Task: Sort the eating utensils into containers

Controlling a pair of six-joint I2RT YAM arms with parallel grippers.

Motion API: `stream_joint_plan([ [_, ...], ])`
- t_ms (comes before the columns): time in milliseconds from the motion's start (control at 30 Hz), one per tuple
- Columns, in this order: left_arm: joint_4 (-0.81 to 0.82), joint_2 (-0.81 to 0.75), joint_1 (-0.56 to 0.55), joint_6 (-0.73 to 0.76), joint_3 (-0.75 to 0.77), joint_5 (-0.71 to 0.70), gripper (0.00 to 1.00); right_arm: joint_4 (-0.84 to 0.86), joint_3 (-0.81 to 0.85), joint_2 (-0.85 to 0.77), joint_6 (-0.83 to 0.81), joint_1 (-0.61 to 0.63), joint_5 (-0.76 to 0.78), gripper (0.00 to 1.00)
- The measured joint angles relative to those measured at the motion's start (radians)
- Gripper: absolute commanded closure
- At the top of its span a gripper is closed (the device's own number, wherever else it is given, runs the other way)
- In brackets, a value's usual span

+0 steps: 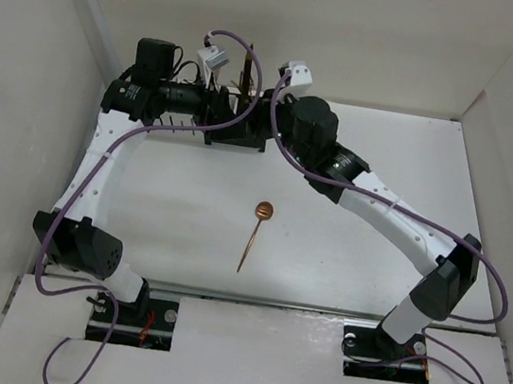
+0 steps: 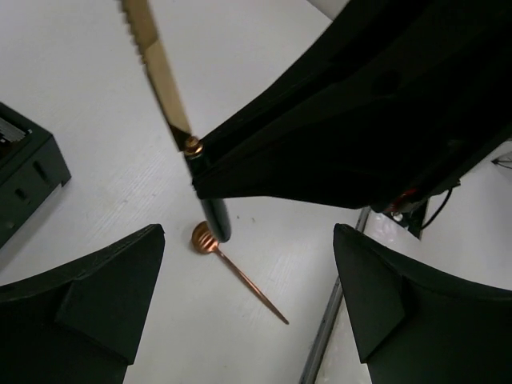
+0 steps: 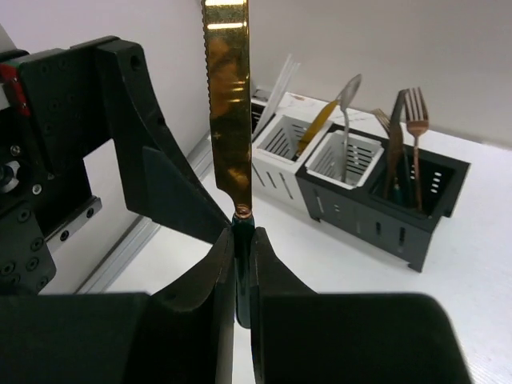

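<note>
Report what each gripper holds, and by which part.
The right gripper holds the knife by its dark handle, jaws shut on it, gold blade pointing up. The left gripper is open and holds nothing.

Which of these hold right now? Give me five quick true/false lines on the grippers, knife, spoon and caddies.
1. The right gripper is shut on the dark handle of the gold knife. True.
2. The knife lies flat on the table. False: it is held off the table, blade sticking out past the fingertips.
3. The left gripper grips a fork. False: it is open and holds nothing.
4. A copper spoon lies loose on the table. True.
5. The forks stand in a white container. False: they stand in the black container.
</note>
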Motion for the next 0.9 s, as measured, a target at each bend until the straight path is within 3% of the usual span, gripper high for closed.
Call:
stream_joint_plan([
  [200,-0.001,0.0,-0.014,0.018,-0.001,0.05,0.18,0.072,0.001,0.005,0.05,0.0,-0.051,1.0],
  [333,0.037,0.0,-0.027,-0.012,-0.011,-0.016,0.29,0.102,0.001,0.005,0.095,0.0,-0.086,1.0],
  [400,0.052,0.001,-0.031,-0.033,-0.015,-0.042,0.4,0.111,0.0,0.005,0.113,0.0,-0.101,1.0],
  [500,0.068,0.007,-0.031,-0.052,-0.015,-0.075,0.45,0.124,-0.009,0.003,0.129,-0.002,-0.108,1.0],
  [567,0.071,0.01,-0.03,-0.067,-0.015,-0.093,0.58,0.126,-0.021,0.002,0.139,-0.005,-0.109,1.0],
  [633,0.073,0.013,-0.031,-0.074,-0.015,-0.112,0.55,0.127,-0.026,0.002,0.142,-0.007,-0.107,1.0],
  [800,0.076,0.016,-0.03,-0.087,-0.015,-0.151,0.31,0.134,-0.041,-0.003,0.146,-0.013,-0.106,1.0],
  [900,0.073,0.018,-0.03,-0.087,-0.014,-0.163,0.26,0.139,-0.045,-0.003,0.146,-0.013,-0.1,1.0],
])
